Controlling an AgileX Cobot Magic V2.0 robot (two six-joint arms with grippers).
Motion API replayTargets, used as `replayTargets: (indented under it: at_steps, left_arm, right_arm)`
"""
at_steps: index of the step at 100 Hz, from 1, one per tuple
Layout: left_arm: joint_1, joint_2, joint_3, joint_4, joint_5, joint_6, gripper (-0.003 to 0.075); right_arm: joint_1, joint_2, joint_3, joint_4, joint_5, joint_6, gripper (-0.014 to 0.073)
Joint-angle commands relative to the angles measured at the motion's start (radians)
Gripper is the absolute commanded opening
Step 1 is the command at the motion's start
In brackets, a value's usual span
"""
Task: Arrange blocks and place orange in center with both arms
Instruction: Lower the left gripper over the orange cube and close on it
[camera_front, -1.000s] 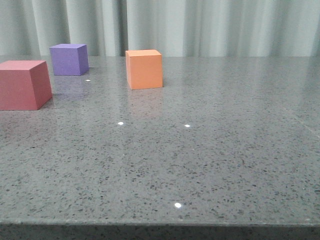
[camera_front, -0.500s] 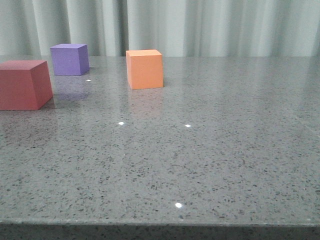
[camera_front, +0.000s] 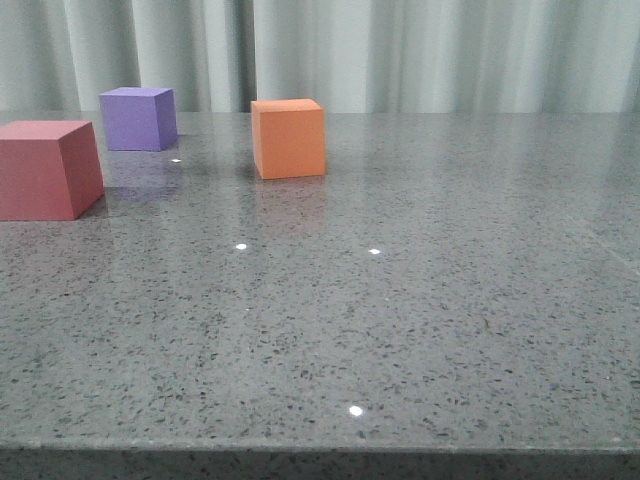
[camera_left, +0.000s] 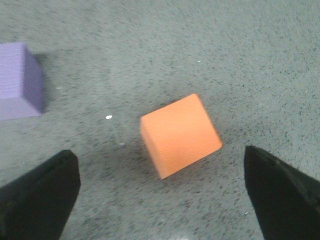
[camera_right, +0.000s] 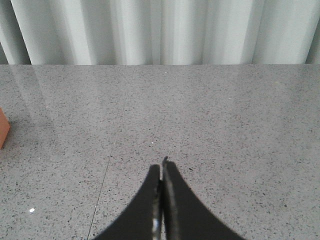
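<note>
The orange cube (camera_front: 289, 138) stands on the grey table, left of the middle and toward the back. The purple cube (camera_front: 138, 118) is behind it to the left, and the red/pink cube (camera_front: 45, 169) sits at the left edge, nearer. No gripper shows in the front view. In the left wrist view my left gripper (camera_left: 162, 192) is open above the table, its dark fingers (camera_left: 40, 197) spread wide, with the orange cube (camera_left: 180, 134) just ahead of the gap and the purple cube (camera_left: 17, 80) off to one side. My right gripper (camera_right: 162, 172) is shut and empty over bare table.
The speckled grey table (camera_front: 420, 300) ends at a front edge near the camera. A pale curtain (camera_front: 400, 50) hangs behind the table. A sliver of the orange cube (camera_right: 3, 131) shows at the edge of the right wrist view.
The front view shifts only very slightly; the cubes stand where they were. No gripper enters that view.
</note>
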Motion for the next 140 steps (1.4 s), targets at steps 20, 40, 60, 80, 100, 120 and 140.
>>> replayTargets:
  at_steps: [20, 40, 60, 80, 100, 120, 140]
  left_arm:
    - [-0.048, 0.098, -0.123, 0.05, -0.06, -0.119, 0.0617]
    - [-0.048, 0.141, -0.123, 0.067, -0.083, -0.166, 0.0617]
    - [-0.048, 0.154, -0.123, 0.066, -0.125, -0.197, 0.0617]
    - [-0.048, 0.183, -0.123, 0.066, -0.131, -0.214, 0.0617]
    - [-0.048, 0.22, -0.123, 0.066, -0.124, -0.244, 0.0617]
    - [-0.048, 0.237, -0.123, 0.068, -0.122, -0.244, 0.0617]
    - [-0.048, 0.248, -0.123, 0.068, -0.099, -0.244, 0.0499]
  right_arm:
    - [-0.006, -0.001, -0.024, -0.012, -0.086, -0.009, -0.0069]
    - [-0.006, -0.001, -0.024, -0.012, -0.086, -0.009, -0.0069]
    - [-0.006, -0.001, -0.024, -0.012, -0.086, -0.009, -0.0069]
    - [-0.006, -0.001, -0.024, -0.012, -0.086, -0.009, -0.0069]
    - [-0.006, -0.001, -0.024, -0.012, -0.086, -0.009, -0.0069]
    - [-0.006, -0.001, -0.024, -0.012, -0.086, -0.009, -0.0069]
    - [-0.006, -0.001, -0.024, -0.012, -0.086, -0.009, -0.0069]
